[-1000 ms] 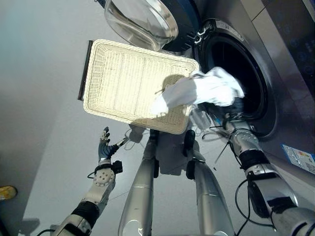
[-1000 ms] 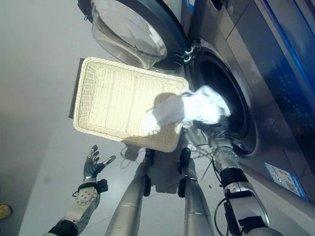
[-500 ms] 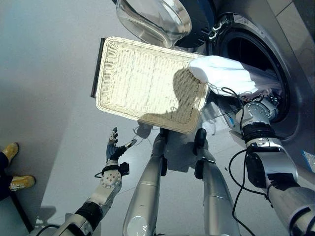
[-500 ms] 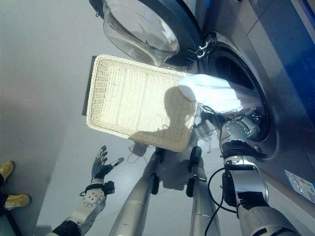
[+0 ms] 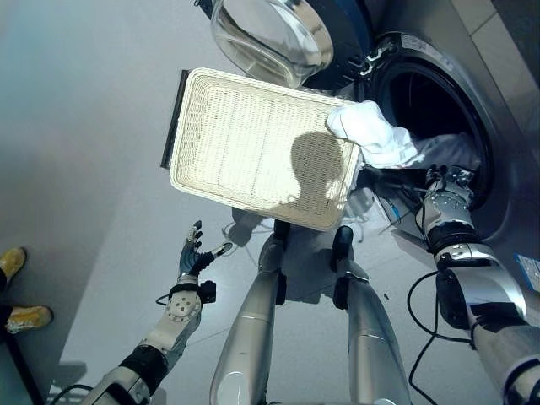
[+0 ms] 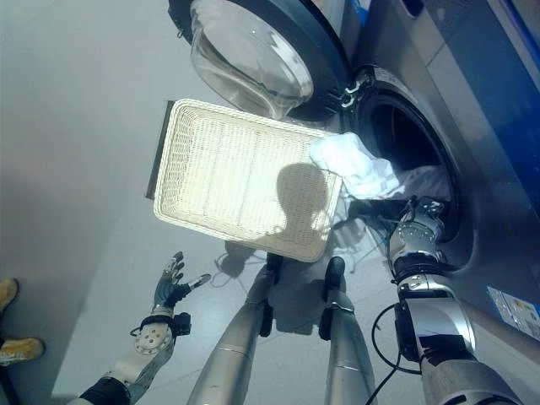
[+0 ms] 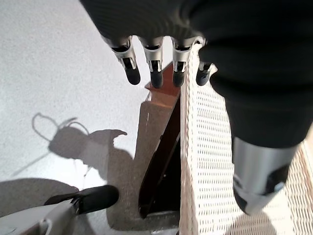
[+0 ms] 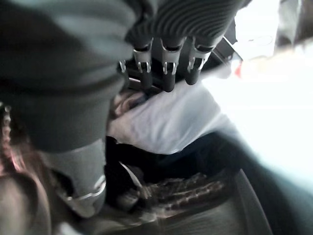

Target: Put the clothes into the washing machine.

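Note:
A white cloth [image 5: 373, 135] lies bunched across the far right corner of the white wicker basket [image 5: 245, 148] and over the rim of the washing machine's drum opening [image 5: 430, 101]. Part of it hangs inside the drum [image 6: 422, 181]. My right hand [image 5: 451, 181] is at the lower rim of the opening, just below the cloth. In the right wrist view its fingers [image 8: 166, 73] are straight, with the white cloth [image 8: 166, 122] past them and dark clothes underneath. My left hand [image 5: 192, 253] hangs open low at the left, away from the basket.
The machine's round glass door [image 5: 270, 38] stands open above the basket's far side. The basket sits on a dark brown stand that shows past its left end. A person's shoes [image 5: 21, 316] show at the left edge of the grey floor.
The white cloth went from hanging in front of the opening to lying over the drum's rim. My right hand has dropped below it. The camera has shifted a little.

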